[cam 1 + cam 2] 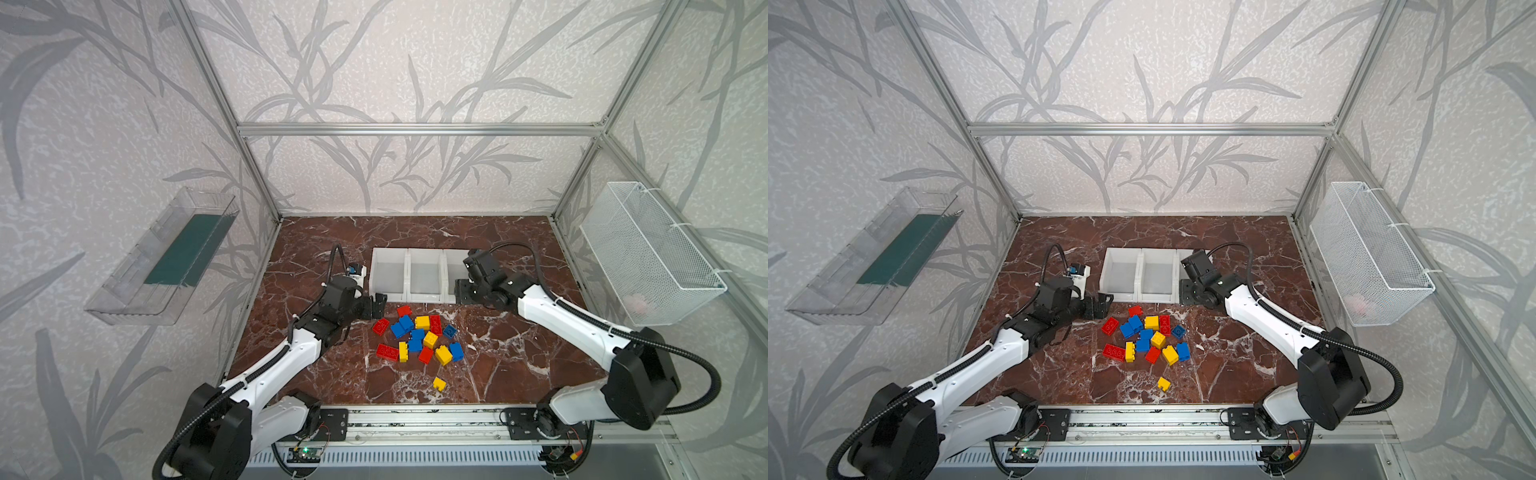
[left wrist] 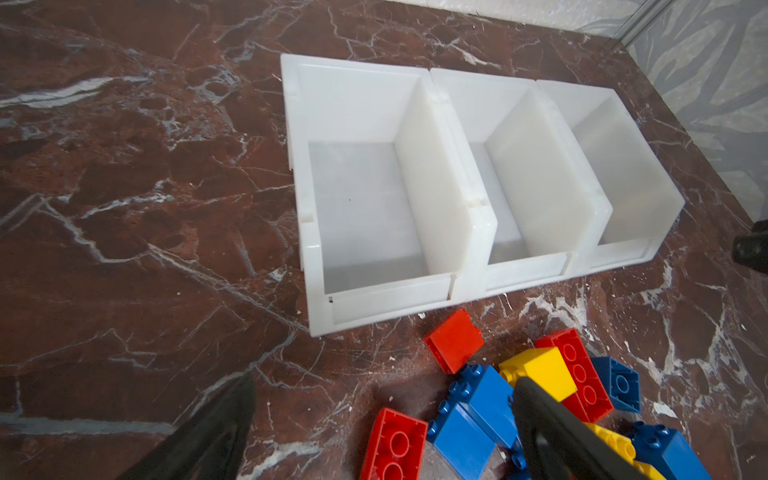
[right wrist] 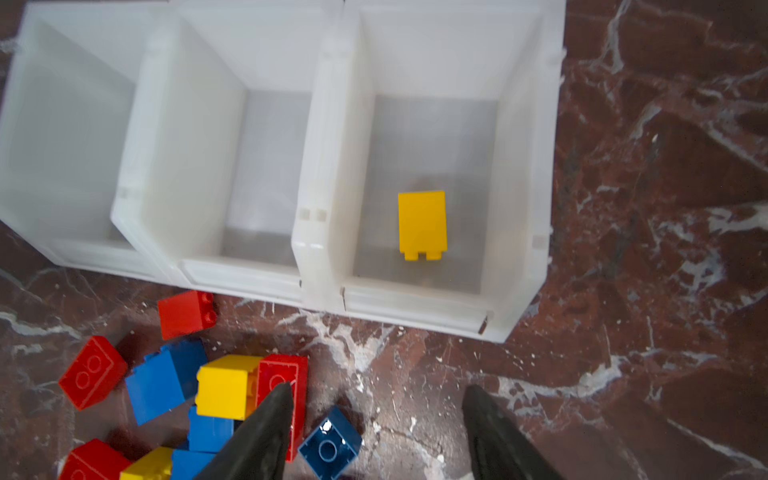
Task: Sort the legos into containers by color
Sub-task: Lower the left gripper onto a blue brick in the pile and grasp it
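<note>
On the left, left fingers (image 1: 376, 305) are spread wide with nothing held, low over the desk (image 1: 316, 257), just beside the left bin's front corner. Mid-desk, the containers (image 1: 388, 272) sit in a row. Most legos (image 1: 417, 338) lie in a mixed red, blue and yellow pile just in front of them, with a stray yellow lego (image 1: 439, 383) nearer the front edge. On the right, right fingers (image 1: 463, 291) are part open and empty at the right bin's front. One yellow brick (image 3: 422, 222) lies inside that bin.

My two arms, white shells over black joints.
My left arm (image 1: 266, 374) and right arm (image 1: 561, 320) wear glossy white covers between chunky black motor housings (image 1: 640, 386); ribbed black conduit (image 1: 718, 382) loops along each, and my fingers (image 3: 262, 436) are matte black tapered wedges.
</note>
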### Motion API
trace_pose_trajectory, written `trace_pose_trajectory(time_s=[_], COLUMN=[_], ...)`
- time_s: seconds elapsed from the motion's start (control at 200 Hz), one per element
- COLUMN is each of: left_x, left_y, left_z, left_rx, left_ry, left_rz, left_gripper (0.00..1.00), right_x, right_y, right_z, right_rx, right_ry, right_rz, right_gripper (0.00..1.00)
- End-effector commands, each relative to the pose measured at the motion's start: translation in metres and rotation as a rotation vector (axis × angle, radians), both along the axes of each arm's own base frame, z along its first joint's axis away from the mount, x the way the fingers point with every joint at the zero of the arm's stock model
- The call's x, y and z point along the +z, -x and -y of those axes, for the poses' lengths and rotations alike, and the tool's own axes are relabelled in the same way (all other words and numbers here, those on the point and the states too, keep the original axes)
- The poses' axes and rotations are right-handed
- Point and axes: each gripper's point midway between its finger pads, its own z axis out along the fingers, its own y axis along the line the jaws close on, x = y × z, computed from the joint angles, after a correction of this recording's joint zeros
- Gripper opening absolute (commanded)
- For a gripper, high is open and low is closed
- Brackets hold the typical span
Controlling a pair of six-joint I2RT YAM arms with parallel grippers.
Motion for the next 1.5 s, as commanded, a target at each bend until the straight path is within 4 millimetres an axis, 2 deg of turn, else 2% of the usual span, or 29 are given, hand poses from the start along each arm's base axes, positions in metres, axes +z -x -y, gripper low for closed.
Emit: trace_pose_trajectory(time_s=[0.0, 0.25, 0.505, 0.795, 1.005, 1.345, 1.495], left_x=[-0.010, -0.031, -0.046, -0.053, -0.062, -0.081, -0.087], left_y=[0.008, 0.030, 0.048, 0.043, 0.031, 0.036, 0.034], left_z=[0.006, 0.039, 0.065, 0.083, 0.093, 0.098, 0.101], left_rx=[-0.027, -0.159, -0.286, -0.384, -0.451, -0.556, -0.571], left_ry=[-0.019, -0.040, -0.089, -0.152, -0.236, -0.348, -0.367], left_rz=[-0.037, -0.121, -0.179, -0.178, -0.177, -0.181, -0.182], left_gripper=[0.96, 0.93, 0.88, 0.85, 0.81, 0.75, 0.66], right_x=[-0.008, -0.020, -0.021, -0.025, -0.024, -0.024, -0.025], right_y=[0.022, 0.040, 0.043, 0.045, 0.044, 0.043, 0.044], right_z=[0.017, 0.034, 0.030, 0.024, 0.021, 0.022, 0.021], right_rx=[-0.072, -0.147, -0.168, -0.151, -0.148, -0.150, -0.149], right_ry=[-0.008, -0.008, -0.042, -0.039, -0.043, -0.035, -0.035], right_rz=[-0.038, -0.061, -0.046, -0.060, -0.061, -0.064, -0.070], right_gripper=[0.66, 0.66, 0.66, 0.66, 0.66, 0.66, 0.66])
